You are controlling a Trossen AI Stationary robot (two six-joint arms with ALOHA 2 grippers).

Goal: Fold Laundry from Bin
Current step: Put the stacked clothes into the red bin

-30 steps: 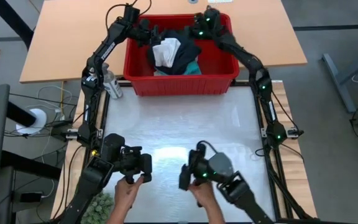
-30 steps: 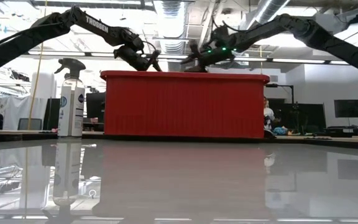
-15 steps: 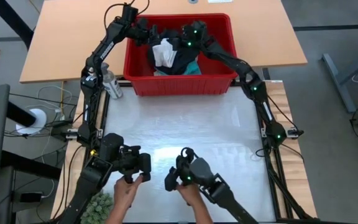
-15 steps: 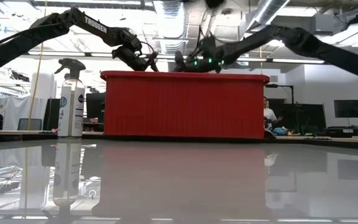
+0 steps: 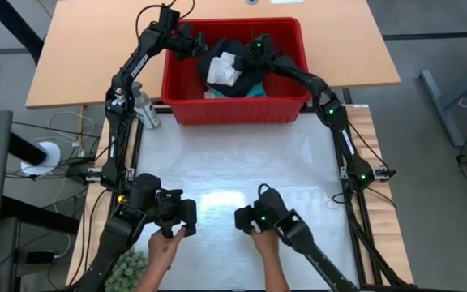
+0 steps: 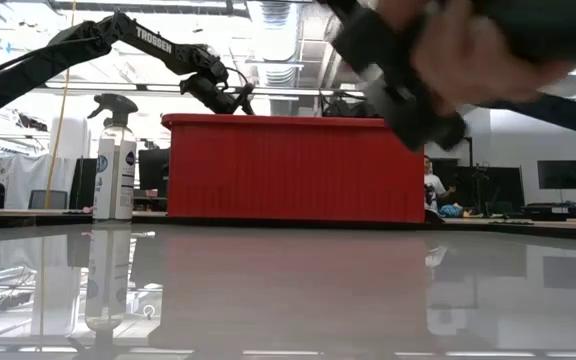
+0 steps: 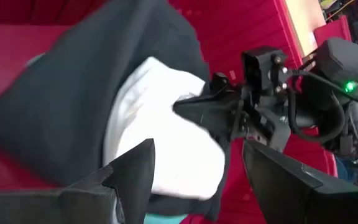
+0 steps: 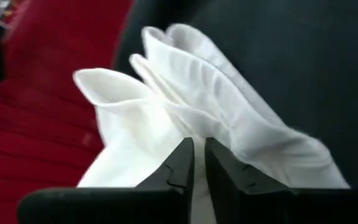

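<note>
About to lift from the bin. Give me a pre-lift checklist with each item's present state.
1. Right gripper pinching a fold of the white garment: ok.
2. Only the white piece caught, not the black clothing around it: cannot tell.
3. Left gripper open, holding nothing: ok.
4. Left gripper clear of the right gripper's lift path: cannot tell.
5. Red bin on the table, upright: ok.
</note>
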